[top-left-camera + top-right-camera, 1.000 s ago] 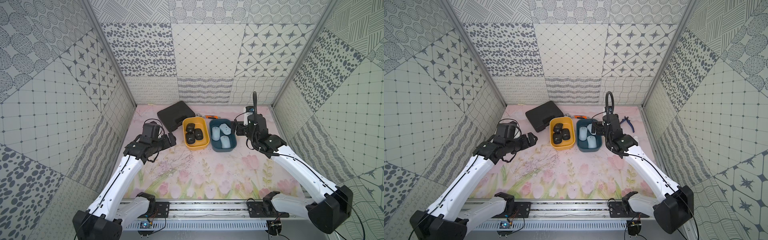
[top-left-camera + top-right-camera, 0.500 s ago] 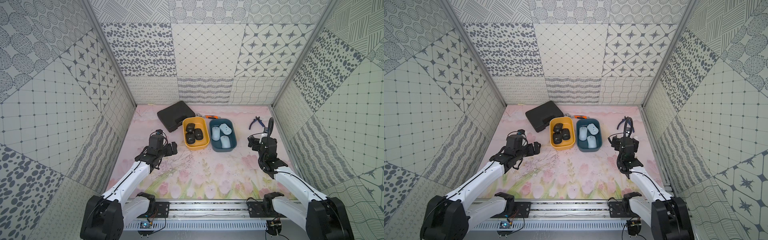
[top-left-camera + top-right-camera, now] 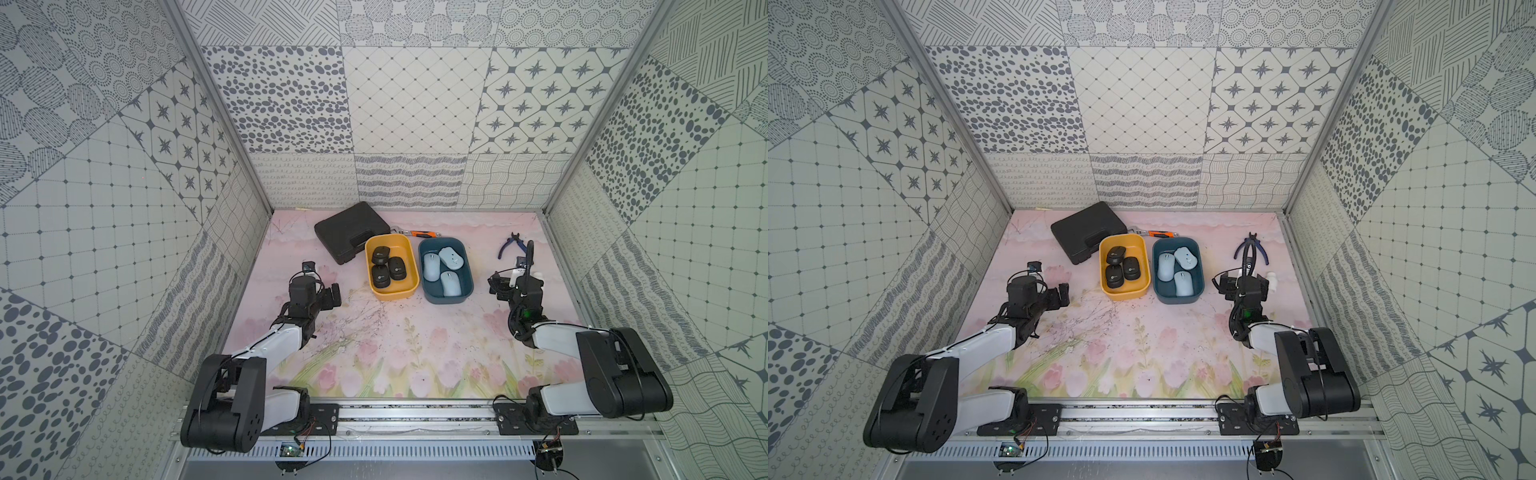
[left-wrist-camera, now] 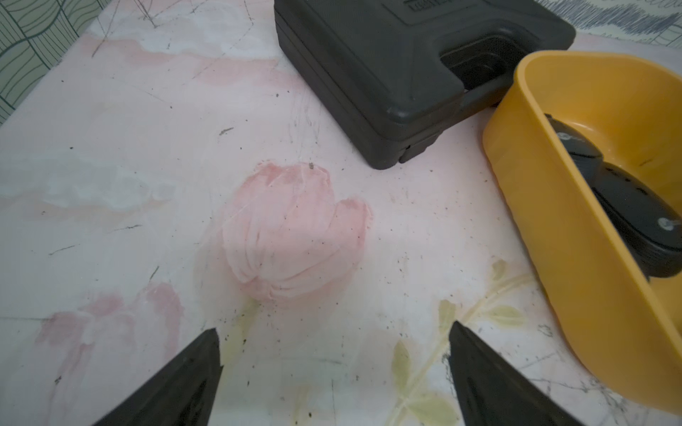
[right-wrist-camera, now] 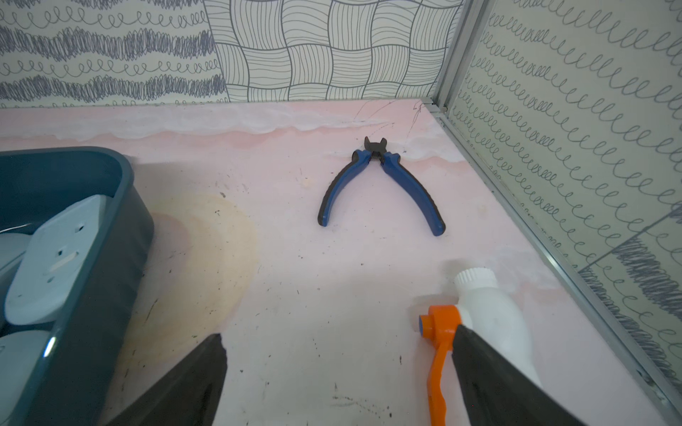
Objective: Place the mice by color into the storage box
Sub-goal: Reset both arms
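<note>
Nearest us, the left fingers [image 4: 177, 387] stand wide apart and empty over the counter [image 3: 395, 340], just short of the yellow bin [image 3: 390, 296]. A careless sideways sweep would shove that bin's wall and jolt its load.

The right fingers [image 5: 184, 383], equally wide and empty, hover past the teal bin [image 3: 446, 300], which sits just beside the yellow bin. 1 finger hides part of a white bottle [image 5: 494, 321] with an orange trigger [image 5: 439, 332]. We cannot tell if they touch, but a swing there could roll the bottle.

3 black mice [image 3: 388, 268] lie in the yellow bin and 3 pale blue mice [image 3: 442, 268] in the teal bin, so we judge the sorting done. 1 blue mouse lies upside down.

Behind the yellow bin, the black case [image 3: 349, 230] touches its rim.
</note>
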You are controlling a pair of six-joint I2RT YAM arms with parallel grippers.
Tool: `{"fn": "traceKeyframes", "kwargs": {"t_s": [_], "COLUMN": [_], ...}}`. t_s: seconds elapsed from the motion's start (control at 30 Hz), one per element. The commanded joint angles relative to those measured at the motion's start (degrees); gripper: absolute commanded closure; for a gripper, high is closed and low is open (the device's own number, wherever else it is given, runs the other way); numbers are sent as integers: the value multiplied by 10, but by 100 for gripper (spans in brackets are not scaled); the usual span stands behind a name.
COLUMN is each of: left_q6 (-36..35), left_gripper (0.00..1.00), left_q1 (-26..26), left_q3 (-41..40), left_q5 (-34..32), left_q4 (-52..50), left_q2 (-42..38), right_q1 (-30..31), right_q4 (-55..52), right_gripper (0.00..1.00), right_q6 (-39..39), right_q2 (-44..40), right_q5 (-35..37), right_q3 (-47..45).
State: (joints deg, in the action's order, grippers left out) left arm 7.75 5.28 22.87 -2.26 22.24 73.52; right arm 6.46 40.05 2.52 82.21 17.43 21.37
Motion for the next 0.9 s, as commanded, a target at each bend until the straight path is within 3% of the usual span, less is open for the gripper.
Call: {"fn": "traceKeyframes", "kwargs": {"t_s": [0.0,0.07,0.13,0.2,0.23,0.3,0.5,0.87], "left_q6": [-74,-84,-73,-71,-62,-76,-85,-71], "left_gripper": [0,0,1,1,1,1,1,1], "left_q1": [-18,-20,-31,-35,-37,-37,-37,-42], "left_q3": [-28,-25,-25,-15,-2,-14,-16,-4], "left_q5": [43,53,59,48,47,65,106,79], "left_q4": [233,269,306,329,279,323,309,291], "left_q2": [59,96,137,176,165,175,166,169], "right_q1": [-5,-5,-11,-32,-42,-47,-46,-46], "right_q4": [117,167,103,119,106,105,100,99], "right_gripper": [1,1,1,1,1,1,1,1], "right_q6": [-4,-4,0,15,19,20,17,17], "right_q2": [49,84,66,72,67,65,65,65], "right_q5": [-26,-19,-41,-73,-97,-106,-106,-105], "right_q3": [-5,-8,7,3,6,6,8,8]}}
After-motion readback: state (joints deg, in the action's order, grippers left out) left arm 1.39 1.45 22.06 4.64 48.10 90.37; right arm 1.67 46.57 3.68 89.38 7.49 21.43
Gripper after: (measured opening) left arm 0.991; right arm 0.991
